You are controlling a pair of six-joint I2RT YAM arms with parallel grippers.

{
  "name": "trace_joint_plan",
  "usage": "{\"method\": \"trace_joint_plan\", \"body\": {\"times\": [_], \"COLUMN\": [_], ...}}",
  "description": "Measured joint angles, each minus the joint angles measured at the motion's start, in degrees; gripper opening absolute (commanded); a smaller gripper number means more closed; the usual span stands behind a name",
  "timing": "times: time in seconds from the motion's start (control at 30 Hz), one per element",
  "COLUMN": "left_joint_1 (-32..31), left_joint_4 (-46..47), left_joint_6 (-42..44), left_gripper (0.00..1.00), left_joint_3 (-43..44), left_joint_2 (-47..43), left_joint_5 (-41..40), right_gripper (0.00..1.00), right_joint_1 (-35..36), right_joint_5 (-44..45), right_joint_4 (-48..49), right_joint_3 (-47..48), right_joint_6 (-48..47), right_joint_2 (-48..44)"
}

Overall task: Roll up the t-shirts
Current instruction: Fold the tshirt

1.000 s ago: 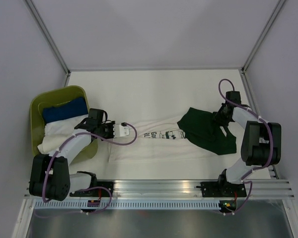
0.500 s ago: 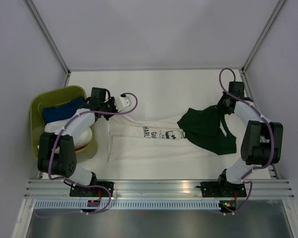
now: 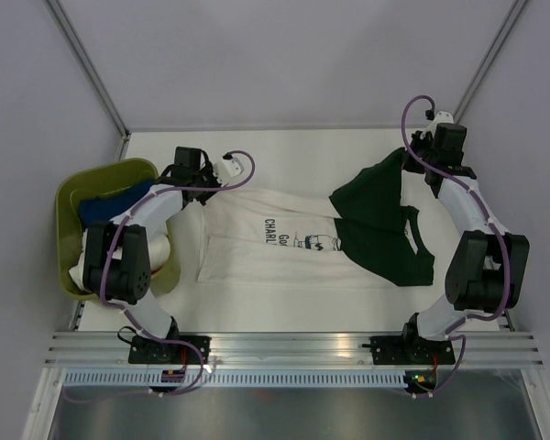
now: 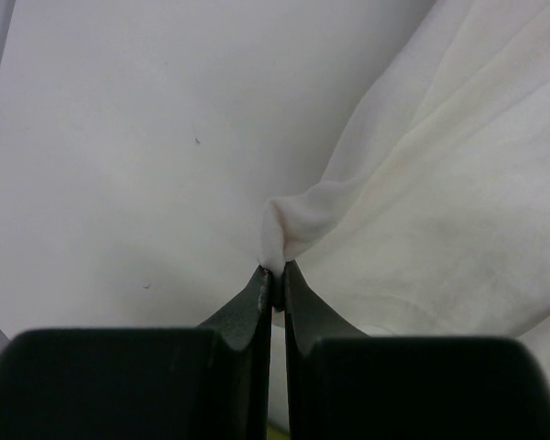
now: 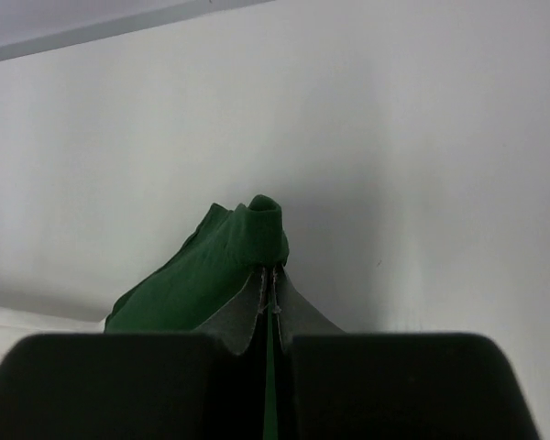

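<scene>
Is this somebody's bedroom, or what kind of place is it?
Probably a robot test booth, not a bedroom: robot arms bolted to a metal rail, a white table, and plain grey walls closing it in.

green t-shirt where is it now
Top view, right side: the green t-shirt overlaps the white t-shirt, its far corner pinched by the right gripper.

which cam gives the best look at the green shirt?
Top external: the whole green shirt shows, lying over the white shirt's end, one corner pinched by the right gripper. Right wrist shows only that pinched fold. Left wrist shows none of it.
</scene>
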Motion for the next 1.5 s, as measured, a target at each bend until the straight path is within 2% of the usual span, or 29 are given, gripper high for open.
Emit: {"method": "trace_joint_plan", "body": {"times": [0.17,0.37,0.53,0.63,0.77,1.03,1.2,1.4,1.5], "left_joint_1": [0.0,0.2,0.2,0.2,0.2,0.3,0.3,1.0,1.5], "left_joint_4": [0.1,0.7,0.9,1.2,1.4,1.0,0.9,-0.6,-2.0], "left_joint_6": [-0.1,-0.2,-0.2,-0.1,0.8,8.4,11.4,14.6,16.7], "left_gripper": [0.09,0.10,0.10,0.12,0.14,0.13,0.13,0.13,0.14], "left_joint_3": [0.0,0.0,-0.1,-0.9,-4.1,-11.5,-13.9,-15.4,-15.6], "left_joint_2": [0.5,0.7,0.7,0.5,-0.9,-7.3,-9.0,-9.7,-9.7], "left_joint_5": [-0.2,-0.1,0.0,0.0,0.3,3.8,5.3,8.3,9.6], "right_gripper": [0.00,0.01,0.00,0.01,0.01,0.01,0.00,0.01,0.05], "right_joint_1": [0.0,0.0,0.3,0.9,1.6,1.5,1.5,1.5,1.5], "right_joint_5": [-1.2,-2.8,-4.2,-3.8,-0.7,4.1,6.9,8.4,7.8], "right_joint_4": [2.4,3.8,3.5,2.6,-1.3,-8.1,-14.3,-19.9,-21.3], "right_joint_3": [0.7,6.8,6.9,2.8,-7.0,-17.9,-22.9,-24.6,-24.6], "right_joint_6": [-3.2,-5.7,-6.7,-6.8,-7.2,-7.7,-11.5,-18.1,-21.7], "right_joint_2": [0.0,0.6,0.4,-3.3,-14.8,-33.4,-36.6,-39.1,-40.2]}}
